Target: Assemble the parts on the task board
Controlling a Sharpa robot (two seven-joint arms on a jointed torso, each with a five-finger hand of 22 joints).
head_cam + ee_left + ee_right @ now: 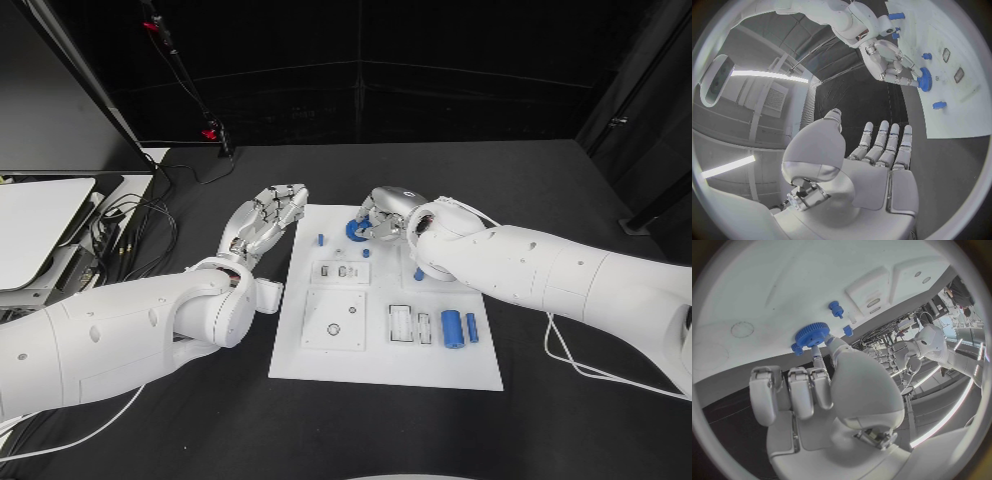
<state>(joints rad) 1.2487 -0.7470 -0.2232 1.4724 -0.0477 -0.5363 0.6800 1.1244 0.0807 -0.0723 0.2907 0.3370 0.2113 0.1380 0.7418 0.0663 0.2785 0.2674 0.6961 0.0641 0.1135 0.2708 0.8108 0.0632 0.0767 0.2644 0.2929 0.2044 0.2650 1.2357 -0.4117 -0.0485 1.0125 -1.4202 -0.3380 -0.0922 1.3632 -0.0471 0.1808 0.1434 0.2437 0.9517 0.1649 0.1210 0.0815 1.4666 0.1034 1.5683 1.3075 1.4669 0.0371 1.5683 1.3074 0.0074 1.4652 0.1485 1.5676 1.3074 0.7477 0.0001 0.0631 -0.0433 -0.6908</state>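
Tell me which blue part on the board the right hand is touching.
The toothed blue gear at the task board's far edge; the right hand touches it. The other blue parts lie untouched.

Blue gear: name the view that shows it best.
Right wrist view: the blue gear sits close, teeth clear, at the right robot hand's fingertips. The left wrist view shows it smaller; the head view, partly hidden.

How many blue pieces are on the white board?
6: a gear pinched by the right hand, two small pegs near it, one piece half under the right arm, two cylinders side by side nearer the robot. The arm may hide more.
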